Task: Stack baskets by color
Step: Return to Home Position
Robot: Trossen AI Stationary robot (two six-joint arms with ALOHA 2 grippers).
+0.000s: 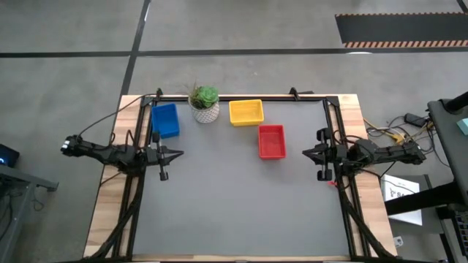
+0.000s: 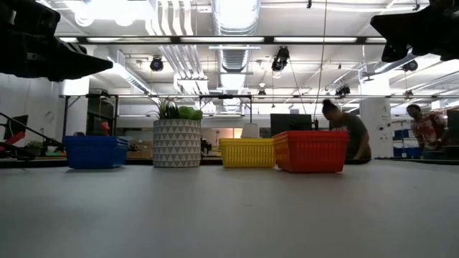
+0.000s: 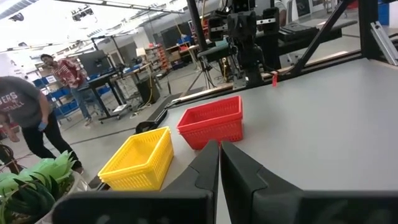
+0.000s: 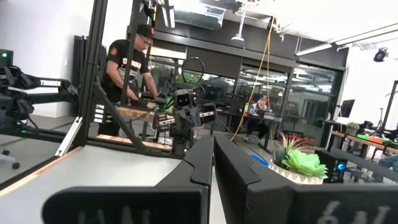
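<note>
From above, the blue baskets (image 1: 164,120) sit upper left of the bench (image 1: 234,212), the yellow baskets (image 1: 246,112) upper middle and the red baskets (image 1: 271,141) just below-right of yellow. The left gripper (image 1: 178,153) is under blue and the right gripper (image 1: 307,153) nearer red, both apart from them. At bench level the three colours stand in a row, untouched. The wrist cameras show the left fingers (image 3: 205,171) and right fingers (image 4: 199,162) pressed together, holding nothing.

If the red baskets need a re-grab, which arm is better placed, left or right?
Right, probably. The right gripper sits close beside the red baskets; the left gripper is across the table, nearer the blue baskets. Both are shut and would need opening.
</note>
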